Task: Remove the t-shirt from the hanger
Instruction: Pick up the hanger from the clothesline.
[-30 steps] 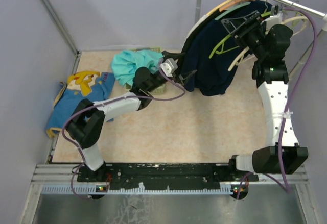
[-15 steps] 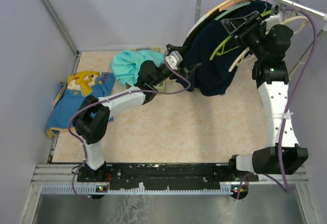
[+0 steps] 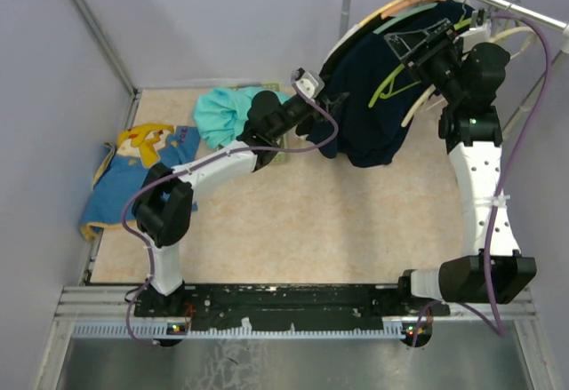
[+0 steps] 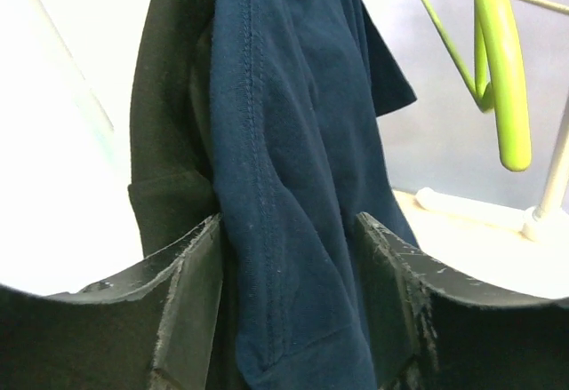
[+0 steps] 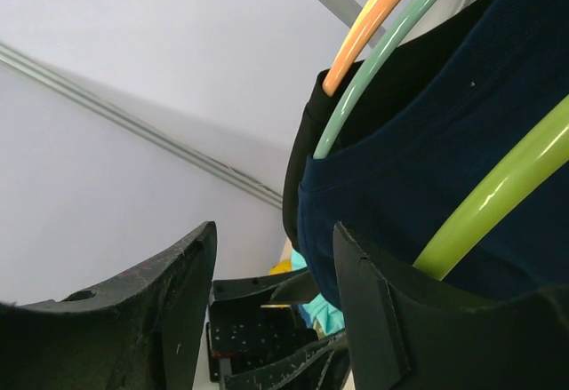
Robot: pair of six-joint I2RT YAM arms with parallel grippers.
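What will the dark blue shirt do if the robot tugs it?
It will probably flop and stretch: the navy t-shirt hangs in soft folds. It looks like light, thin cloth. It may snag, since the green hanger seems to lie across it.

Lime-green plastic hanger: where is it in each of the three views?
Top external: lime-green plastic hanger, upper right.
Left wrist: top right, a thick bar running downward.
Right wrist: bottom right, a diagonal bar.
Shared landmark: dark navy fabric t-shirt, in all three.

a beige speckled table (image 3: 293, 221) carries a crumpled teal garment (image 3: 222, 110) near its back edge; a blue and yellow garment (image 3: 142, 155) lies at its left edge
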